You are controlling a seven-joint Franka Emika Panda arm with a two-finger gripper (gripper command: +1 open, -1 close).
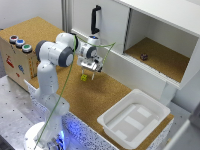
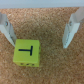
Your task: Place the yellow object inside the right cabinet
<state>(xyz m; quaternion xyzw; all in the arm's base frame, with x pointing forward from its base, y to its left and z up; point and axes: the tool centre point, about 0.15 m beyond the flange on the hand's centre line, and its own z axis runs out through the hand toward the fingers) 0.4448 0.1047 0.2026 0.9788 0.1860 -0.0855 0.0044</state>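
The yellow object [image 1: 84,77] is a small yellow-green cube lying on the cork table, just below my gripper [image 1: 93,69] in the exterior view. In the wrist view the cube [image 2: 26,52] shows a dark T mark and lies close to one finger [image 2: 8,30], off-centre between the two. My gripper [image 2: 39,45] is open and holds nothing; the other finger [image 2: 71,30] stands well apart from the cube. The right cabinet [image 1: 172,22] is the white box with a cork floor at the exterior view's right, its front open.
A small dark reddish object [image 1: 144,56] sits on the cabinet floor. A white panel with a black handle [image 1: 95,20] stands behind the gripper. A shallow white tray [image 1: 150,102] lies near the table's front. A box with coloured buttons [image 1: 17,42] stands at the exterior view's left.
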